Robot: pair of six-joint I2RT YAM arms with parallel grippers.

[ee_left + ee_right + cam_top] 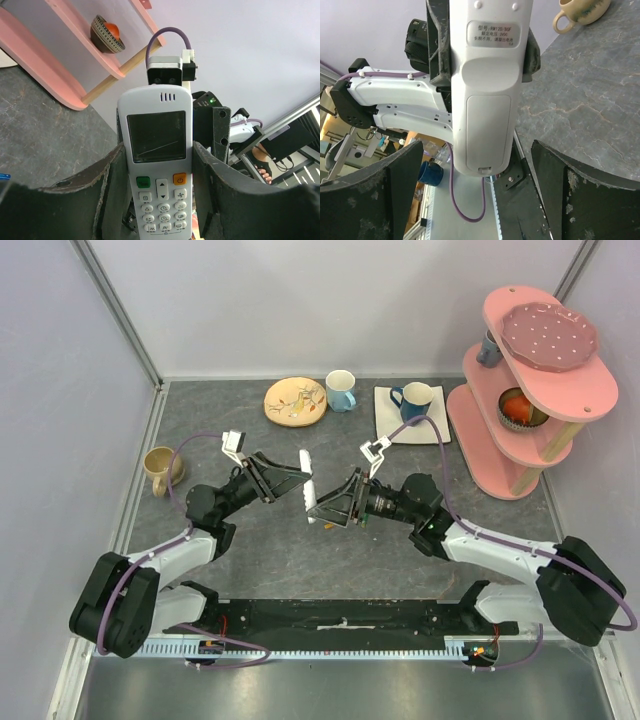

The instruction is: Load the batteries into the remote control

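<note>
Behind the remote control (pixel 487 75), right jaws hang spread at its closed battery cover (pixel 489 132); left jaws pinch its sides. Prying the cover may push the remote loose.

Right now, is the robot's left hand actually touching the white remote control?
Touching. The left wrist view shows the left hand with both fingers pressed against the sides of the remote control, leaving no gap.
</note>
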